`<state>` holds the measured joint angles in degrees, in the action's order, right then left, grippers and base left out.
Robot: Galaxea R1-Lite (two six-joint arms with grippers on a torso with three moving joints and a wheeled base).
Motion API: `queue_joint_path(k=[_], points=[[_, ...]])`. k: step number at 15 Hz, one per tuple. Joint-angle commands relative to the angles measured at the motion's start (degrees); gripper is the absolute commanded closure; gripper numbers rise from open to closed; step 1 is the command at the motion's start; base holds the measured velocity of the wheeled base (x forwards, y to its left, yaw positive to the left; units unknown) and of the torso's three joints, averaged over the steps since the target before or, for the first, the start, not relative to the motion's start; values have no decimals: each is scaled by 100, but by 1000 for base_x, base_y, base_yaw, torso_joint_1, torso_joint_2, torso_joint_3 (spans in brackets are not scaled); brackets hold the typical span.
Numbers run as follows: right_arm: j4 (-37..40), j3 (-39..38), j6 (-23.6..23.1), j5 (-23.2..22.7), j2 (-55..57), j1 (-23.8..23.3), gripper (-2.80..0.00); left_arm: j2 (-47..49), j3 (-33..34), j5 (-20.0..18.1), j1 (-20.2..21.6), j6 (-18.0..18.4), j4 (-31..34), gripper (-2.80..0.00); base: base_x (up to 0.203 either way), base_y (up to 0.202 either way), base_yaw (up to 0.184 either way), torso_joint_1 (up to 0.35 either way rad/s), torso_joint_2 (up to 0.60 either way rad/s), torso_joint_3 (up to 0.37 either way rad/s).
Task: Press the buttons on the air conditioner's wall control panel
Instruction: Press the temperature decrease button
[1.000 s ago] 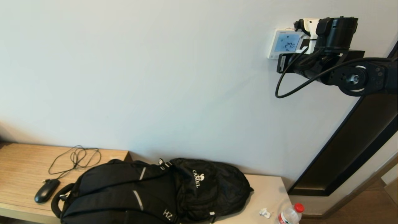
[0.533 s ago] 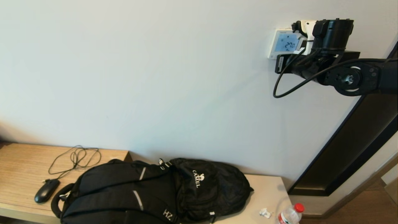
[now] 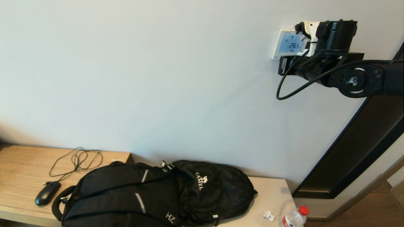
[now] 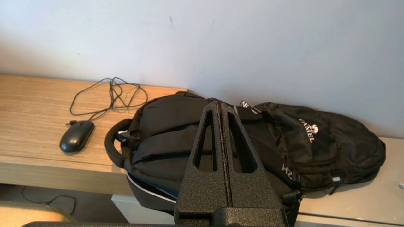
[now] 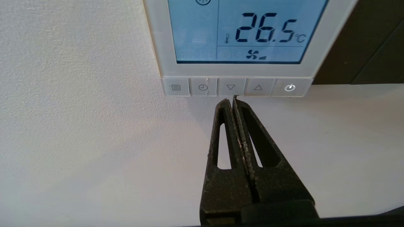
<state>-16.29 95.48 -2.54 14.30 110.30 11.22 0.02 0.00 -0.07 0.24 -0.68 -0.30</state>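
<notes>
The white wall control panel (image 3: pixel 286 44) hangs high on the wall at the right; its pale-blue screen (image 5: pixel 243 31) reads 26.5 °C. A row of several square pale buttons (image 5: pixel 236 87) runs along its bottom edge. My right gripper (image 5: pixel 232 99) is shut and empty, its tips right at the lower edge of the down-arrow button (image 5: pixel 231 87). In the head view the right arm (image 3: pixel 334 47) covers the panel's right side and the buttons. My left gripper (image 4: pixel 220 105) is shut and empty, parked low above the black backpack (image 4: pixel 252 148).
A dark door frame (image 3: pixel 353 148) stands right of the panel. Below, a wooden bench (image 3: pixel 22 164) and a pale cabinet top beside it carry the backpack (image 3: pixel 157 195), a black mouse (image 3: pixel 47 193) with its cable, and a water bottle (image 3: pixel 295 217) at the right end.
The right arm has shifted slightly left and closer to the panel. The screen reading has dropped from 27.0 to 26.5.
</notes>
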Motion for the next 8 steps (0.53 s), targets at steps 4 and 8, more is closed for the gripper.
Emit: queue_joint_path(k=[4,8], points=[[-32,-84,-2,11,-140,91,0,-2,0,-1,2,-2,-5,0,0,0,0,0,0,0],[-32,37,-1,11,94,91,0,-2,0,-1,2,-2,-5,0,0,0,0,0,0,0]])
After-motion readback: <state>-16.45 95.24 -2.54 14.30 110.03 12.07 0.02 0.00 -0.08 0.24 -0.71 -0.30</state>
